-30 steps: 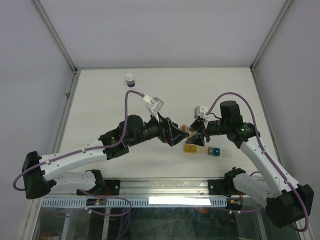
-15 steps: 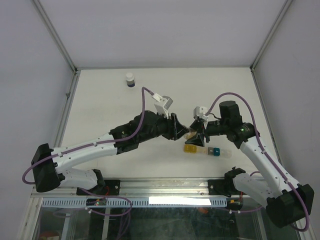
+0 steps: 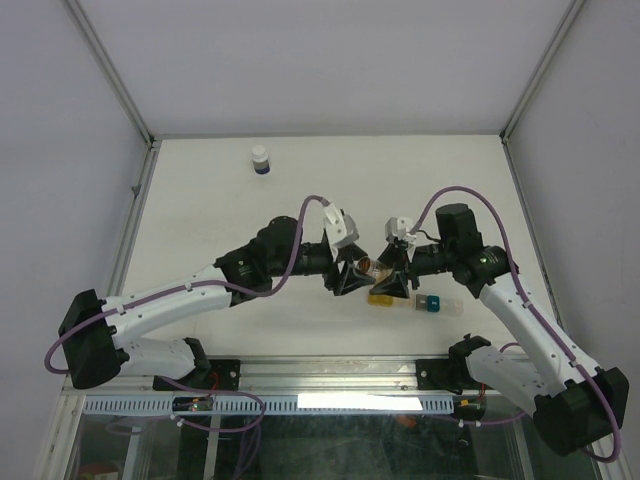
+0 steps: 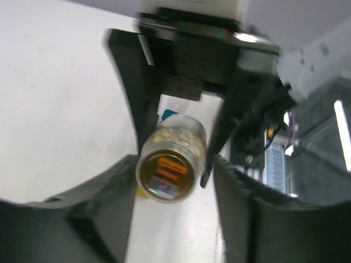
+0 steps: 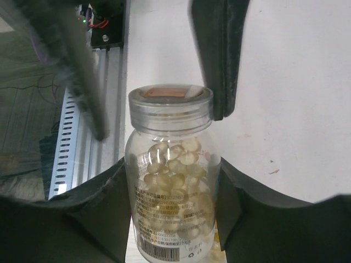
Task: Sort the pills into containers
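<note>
The jaws of the right gripper (image 3: 384, 272) are clenched on the body of a small clear vial (image 5: 171, 181), one dark finger on each side of it. The jaws of the left gripper (image 3: 356, 272) are open at the cap (image 5: 170, 101) of the same vial from the opposite side, so the two grippers meet nose to nose over the tabletop (image 3: 200, 200). The vial is a round plastic one with smooth transparent walls, and low on its body there is a printed label with a barcode. Its cap is clear, wide and ribbed at the edge, with an orange-brown disc in the top. Inside the vial lie the pills (image 5: 175, 164), many small rounded tan-yellow pieces that fill it more than half. In the top view the vial shows just beside the yellow end of the containers (image 3: 405, 300), a short strip of joined square plastic compartments that lies flat on the tabletop between the two arms. The strip goes yellow, clear, teal, clear; what is in these compartments I cannot tell. Well apart, near the far left of the white matte tabletop, a dark blue bottle (image 3: 260, 160) with a white cap stands upright.
</note>
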Motion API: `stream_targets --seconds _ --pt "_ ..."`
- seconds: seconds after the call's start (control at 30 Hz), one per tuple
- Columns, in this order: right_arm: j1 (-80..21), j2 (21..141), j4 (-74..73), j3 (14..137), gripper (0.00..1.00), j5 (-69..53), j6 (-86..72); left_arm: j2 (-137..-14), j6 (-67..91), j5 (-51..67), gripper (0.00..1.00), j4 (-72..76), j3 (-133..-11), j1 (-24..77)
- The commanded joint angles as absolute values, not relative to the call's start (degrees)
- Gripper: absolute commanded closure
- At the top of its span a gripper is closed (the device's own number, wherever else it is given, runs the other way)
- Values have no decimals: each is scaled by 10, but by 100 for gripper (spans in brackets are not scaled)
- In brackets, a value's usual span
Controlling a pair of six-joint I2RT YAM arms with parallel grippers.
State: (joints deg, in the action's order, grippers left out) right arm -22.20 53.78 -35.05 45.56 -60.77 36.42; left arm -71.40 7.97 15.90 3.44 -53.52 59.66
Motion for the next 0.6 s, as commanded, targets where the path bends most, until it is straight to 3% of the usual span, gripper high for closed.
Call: stream_targets --seconds 0.0,0.03,0.07,0.27,0.37,0.43,0.57 --pt "-221 530 -306 469 100 -609 360 -696 -189 341 12 77 -515 603" --pt "-221 530 -306 469 100 -608 361 -690 -172 293 3 109 -509 600" --pt "-221 530 -306 469 100 -608 361 -682 -127 240 1 156 -501 594" --pt "-221 533 -306 469 100 -605 362 -588 109 184 1 233 -462 559" --pt "-220 535 -308 470 100 -606 362 -544 260 116 2 177 -453 559" --pt "-220 537 -308 470 100 -607 362 -529 349 59 9 114 -457 563" --pt "-220 543 -307 472 100 -607 361 -560 407 -52 17 -56 -528 607"
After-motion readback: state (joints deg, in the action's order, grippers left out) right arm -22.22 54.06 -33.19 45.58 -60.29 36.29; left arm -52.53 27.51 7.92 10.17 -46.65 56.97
